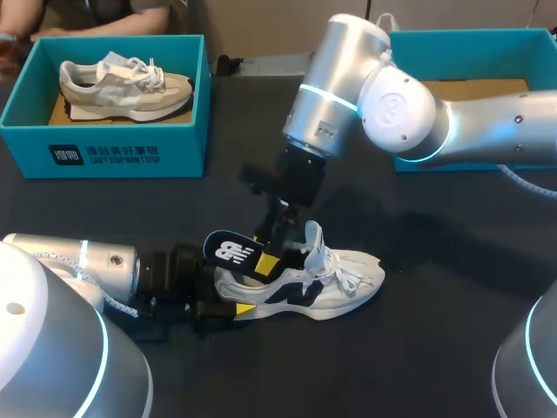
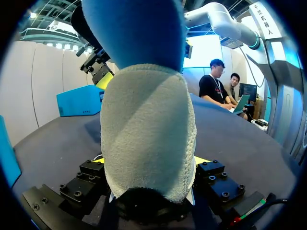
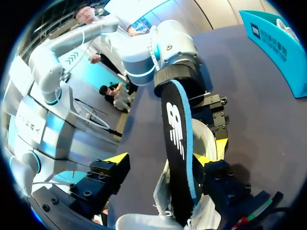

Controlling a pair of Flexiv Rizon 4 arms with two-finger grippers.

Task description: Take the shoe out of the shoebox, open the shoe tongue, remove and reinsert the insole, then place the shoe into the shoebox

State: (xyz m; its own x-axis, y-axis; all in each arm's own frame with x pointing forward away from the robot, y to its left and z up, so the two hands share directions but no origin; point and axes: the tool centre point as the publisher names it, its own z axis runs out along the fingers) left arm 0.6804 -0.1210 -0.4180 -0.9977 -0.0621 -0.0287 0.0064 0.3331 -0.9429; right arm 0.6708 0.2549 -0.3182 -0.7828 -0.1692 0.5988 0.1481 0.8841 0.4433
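Right arm (image 1: pixel 392 104) bent over mid-table (image 1: pixel 435 348), wrist pointing steeply down. Left arm (image 1: pixel 96 266) lying low and level along the table. Shoebox (image 1: pixel 113 152) far left, beige shoe (image 1: pixel 122 87) inside. White shoe (image 1: pixel 348 283) on its sole on the table, outside the box. Left gripper (image 2: pixel 149 160) clamped on its heel from both sides. Right gripper (image 3: pixel 164 159) spread wide. Insole (image 1: pixel 231 251) standing up out of the shoe between the fingers, against one, clear of the other.

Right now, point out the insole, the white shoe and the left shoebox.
insole (image 1: pixel 228 250), head view, black heel end.
white shoe (image 1: pixel 361 277), head view, toe side.
left shoebox (image 1: pixel 184 150), head view, front wall.
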